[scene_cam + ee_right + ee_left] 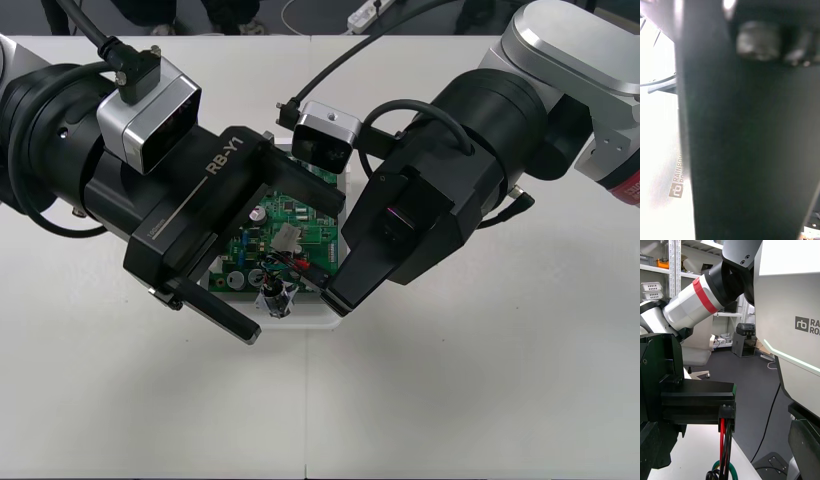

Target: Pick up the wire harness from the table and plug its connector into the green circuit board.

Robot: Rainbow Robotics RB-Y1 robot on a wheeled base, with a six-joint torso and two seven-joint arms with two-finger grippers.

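Observation:
The green circuit board [312, 236] on its white base [312, 322] lies mid-table under both arms. My left gripper [295, 268] is open and straddles the board, one finger [228, 318] at the front left and the other at the back right. Its fingers [804, 447] stand wide apart in the left wrist view. My right gripper [335, 295] reaches in from the right, shut on the harness's black plug [727, 414]. Red, black and green wires [724, 444] hang from the plug. Over the board's front edge sit the red wire [292, 262] and the metal socket [272, 298]. Whether the plug is in the board is hidden.
A black cable connector sticks out from the right arm. Bare table stretches in front of the board and to both sides. Beyond the far edge a power strip [362, 14] and cables lie on the dark floor.

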